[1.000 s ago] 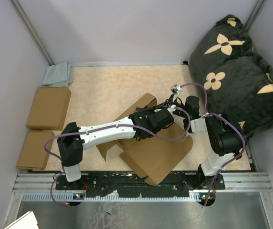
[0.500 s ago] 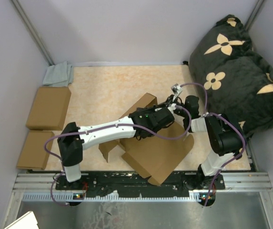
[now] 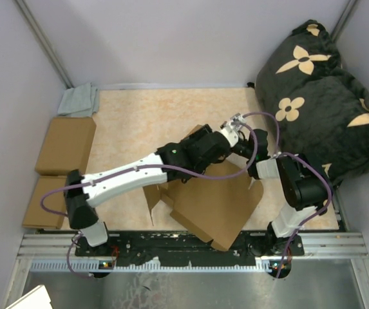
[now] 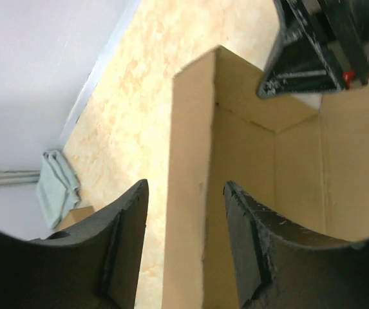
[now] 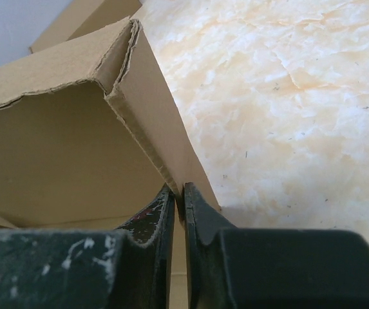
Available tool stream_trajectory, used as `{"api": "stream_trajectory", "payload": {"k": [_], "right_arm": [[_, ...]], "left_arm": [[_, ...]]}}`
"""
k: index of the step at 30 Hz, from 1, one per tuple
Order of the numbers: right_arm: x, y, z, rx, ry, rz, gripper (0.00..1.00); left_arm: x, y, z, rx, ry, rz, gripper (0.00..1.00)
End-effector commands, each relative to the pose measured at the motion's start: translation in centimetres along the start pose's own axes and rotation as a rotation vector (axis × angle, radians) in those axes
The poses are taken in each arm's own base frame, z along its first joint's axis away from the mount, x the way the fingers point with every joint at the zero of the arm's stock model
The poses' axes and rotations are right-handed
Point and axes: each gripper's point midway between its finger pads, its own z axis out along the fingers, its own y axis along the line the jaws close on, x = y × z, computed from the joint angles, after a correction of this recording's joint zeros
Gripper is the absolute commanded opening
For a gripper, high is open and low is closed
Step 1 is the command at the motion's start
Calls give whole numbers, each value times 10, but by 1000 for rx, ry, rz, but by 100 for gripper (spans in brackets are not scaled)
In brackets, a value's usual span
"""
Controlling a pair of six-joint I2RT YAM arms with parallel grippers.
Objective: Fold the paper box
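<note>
Brown corrugated cardboard mailer [image 3: 213, 206], a large die-cut sheet partly raised into a shallow box, lies on the beige mottled table [image 3: 145, 122]. From overhead I see it toward 6 o'clock, just ahead of the arm bases. One wide panel lies flat and a wall stands along its far side.

My left gripper [image 4: 185, 188] is spread. Its two black fingers [image 4: 123, 251] are in the air above that upright wall, with a gap showing. My right gripper [image 5: 179, 193] is pressed together, pinching the thin edge of a side wall below a ragged corner crease. Both grippers are at the mailer's 1 o'clock corner.

At 9 o'clock two smaller closed brown boxes [image 3: 66, 145] lie flat, one beside the other. A folded grey-green cloth [image 3: 79, 100] sits at 10 o'clock, and a black cushion with cream flowers [image 3: 319, 90] fills 2 o'clock.
</note>
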Motion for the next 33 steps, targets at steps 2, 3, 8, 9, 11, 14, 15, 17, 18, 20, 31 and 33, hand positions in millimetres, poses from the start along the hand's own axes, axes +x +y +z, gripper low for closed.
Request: {"api": "stream_trajectory", "payload": {"k": [2,3,8,9,11,14,15,17,18,20,31,33], "right_arm": [[-20,8,-3,6,-66,-73,6],[-23,10,-4,8,-73,-80,6],[-21,10,-8,47,-69,-98,6],[-20,10,-10,57,-69,-103,6],[-20,13,-12,76,-72,-118,6],[-18,14,-15,116,-74,-135,6],[-16,15,-15,127,-73,-142,7],[-12,17,-14,154,-68,-165,7],[-10,18,-14,167,-65,-174,7],[-6,19,-13,190,-52,-187,8],[17,19,-7,235,9,-257,16],[19,17,-3,225,23,-265,19]], "left_arm": [[-26,55,-29,-58,-187,-330,57],[-22,62,-26,-81,-192,-363,57],[30,91,13,-176,-76,-528,56],[43,94,23,-179,-51,-563,55],[60,92,40,-162,-22,-604,53],[74,77,54,-148,4,-595,52],[79,71,59,-149,20,-591,51],[90,62,67,-163,57,-578,50],[95,59,71,-168,74,-576,50],[103,48,76,-164,103,-570,48],[121,25,80,-156,152,-555,47],[119,21,80,-146,151,-541,46]]}}
